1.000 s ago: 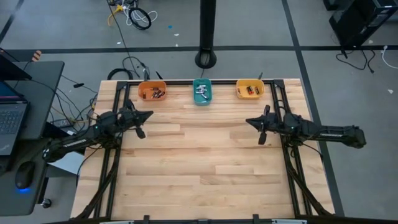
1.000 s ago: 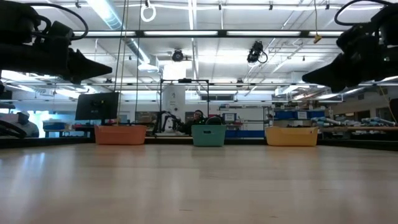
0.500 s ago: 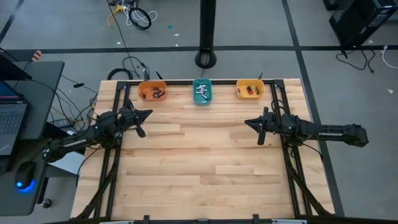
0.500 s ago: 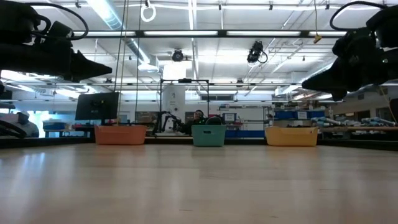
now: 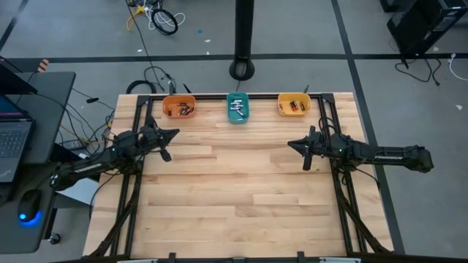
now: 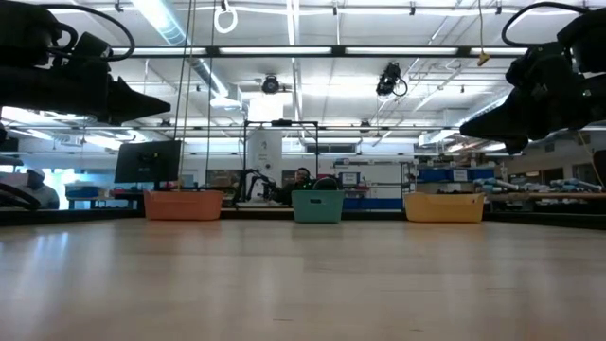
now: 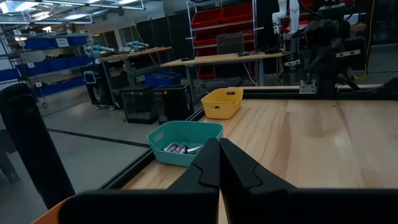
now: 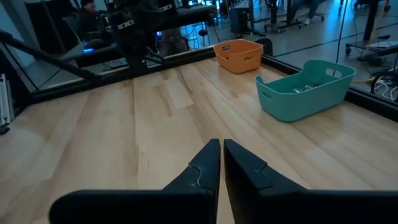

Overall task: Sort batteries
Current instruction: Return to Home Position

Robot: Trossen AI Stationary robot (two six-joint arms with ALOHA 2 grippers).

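Note:
The batteries lie in three bins standing in a row along the table's far edge. Dark ones are in the orange bin [image 5: 179, 107], silver ones [image 7: 177, 148] in the teal bin [image 5: 238, 107], and orange ones in the yellow bin [image 5: 294, 105]. My left gripper [image 5: 175, 134] hovers shut over the table's left side, pointing level toward the middle. My right gripper [image 5: 291, 144] hovers shut over the right side, pointing toward the left gripper. Both are above the wood with nothing between their fingers, well short of the bins.
The bare wooden tabletop [image 5: 234, 190] stretches between and in front of the two grippers. Black frame rails [image 5: 131, 197] run along the left and right edges. A side desk with a laptop [image 5: 14, 139] stands left of the table.
My right gripper has rolled a little about its own pointing line and dipped slightly toward the table, staying over the same spot. My left gripper and the bins have kept still.

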